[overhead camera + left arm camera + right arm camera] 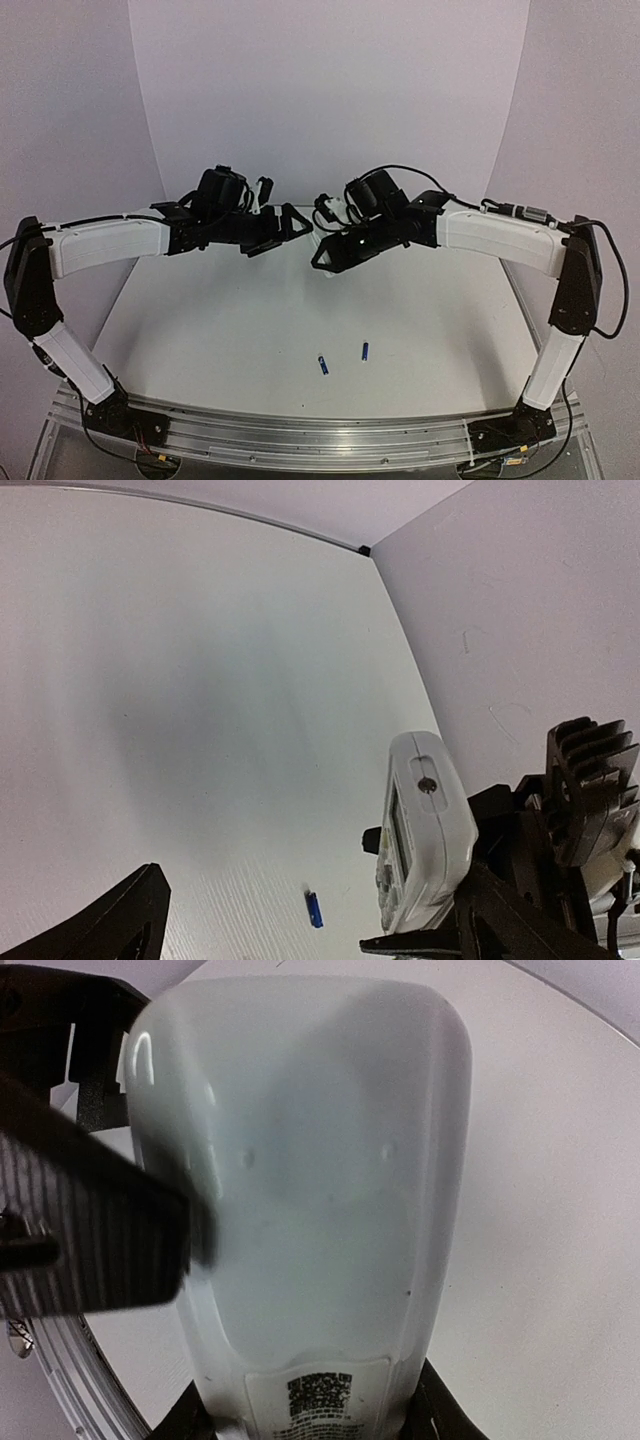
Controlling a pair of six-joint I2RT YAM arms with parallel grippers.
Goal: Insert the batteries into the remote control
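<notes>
White table (250,330), pale walls. Remote control (320,1190) held aloft, far centre, clamped in R gripper (328,250). L gripper (290,228) just beside it, jaws wide, empty. Batteries (322,366) (364,351) loose on table, near centre. Judgement: none loaded; pick-up and insertion outstanding.

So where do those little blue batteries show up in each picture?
Top external: left-hand battery and right-hand battery lie apart on the table, front centre.
Left wrist: one battery, bottom centre, left of the remote control.
Right wrist: none; the remote control fills it.
Shared landmark: the white table.
</notes>
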